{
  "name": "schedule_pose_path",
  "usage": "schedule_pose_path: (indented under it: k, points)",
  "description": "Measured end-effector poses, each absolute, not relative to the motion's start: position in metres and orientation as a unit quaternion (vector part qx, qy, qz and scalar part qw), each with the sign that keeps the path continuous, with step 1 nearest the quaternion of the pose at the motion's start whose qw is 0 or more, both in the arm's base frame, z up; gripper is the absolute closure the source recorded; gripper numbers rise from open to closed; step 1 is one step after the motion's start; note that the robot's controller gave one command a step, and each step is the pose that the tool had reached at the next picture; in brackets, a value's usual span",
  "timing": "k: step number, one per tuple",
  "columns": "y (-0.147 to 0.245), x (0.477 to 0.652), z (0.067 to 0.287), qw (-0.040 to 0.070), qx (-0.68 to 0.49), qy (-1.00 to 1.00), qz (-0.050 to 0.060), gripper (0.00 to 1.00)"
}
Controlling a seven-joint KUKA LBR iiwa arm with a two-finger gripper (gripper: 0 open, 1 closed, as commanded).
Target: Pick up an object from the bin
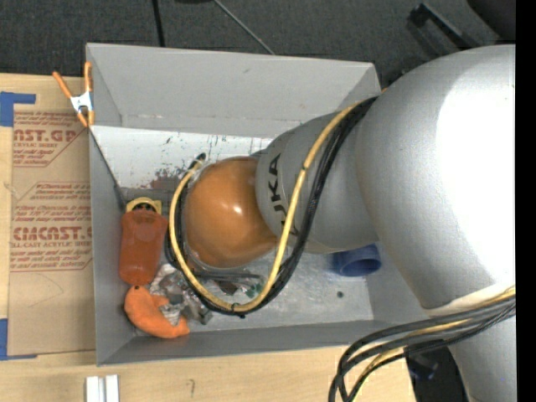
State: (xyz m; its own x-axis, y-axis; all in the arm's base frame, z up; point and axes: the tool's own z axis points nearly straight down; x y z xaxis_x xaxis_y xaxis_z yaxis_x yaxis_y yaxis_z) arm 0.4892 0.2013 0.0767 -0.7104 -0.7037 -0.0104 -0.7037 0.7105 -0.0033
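While the arm (435, 182) reaches in from the view's right, its wrist is capped by an orange dome cover (222, 212) and looped by yellow and black cables (177, 224). The wrist stands low over the middle of the grey metal bin (234, 82). The gripper (188, 296) is largely hidden beneath that cover. Only some metal and dark parts show at the cover's lower edge. Whether the gripper is open, closed or gripping anything cannot be told.

Items noted nearest the gripper:

- An orange container (141, 248), bottle-like in shape, lies just beside the cover on its view-left side. It runs lengthwise along the bin's left wall, with a yellow ring (144, 203) at its far end.
- An orange curved piece (155, 316), carrot-like in form, lies just beside the visible gripper parts. It is on their view-left side and slightly nearer the camera, in the bin's near-left corner. Contact between the two cannot be settled.

Further items:

- A blue cylinder (356, 263) lies well apart on the gripper's view-right side, partly covered by the arm.
- Dark scuff marks (167, 172) show on the bin floor beyond the cover.
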Motion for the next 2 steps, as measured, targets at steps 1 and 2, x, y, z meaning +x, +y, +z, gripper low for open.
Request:
schedule_pose_path:
  k: [1, 2]
  points:
    - [0.201, 0.488, 0.09, 0.001, -0.381, 0.925, 0.0, 1.0]
    - [0.201, 0.488, 0.11, 0.0, -0.38, 0.925, 0.0, 1.0]
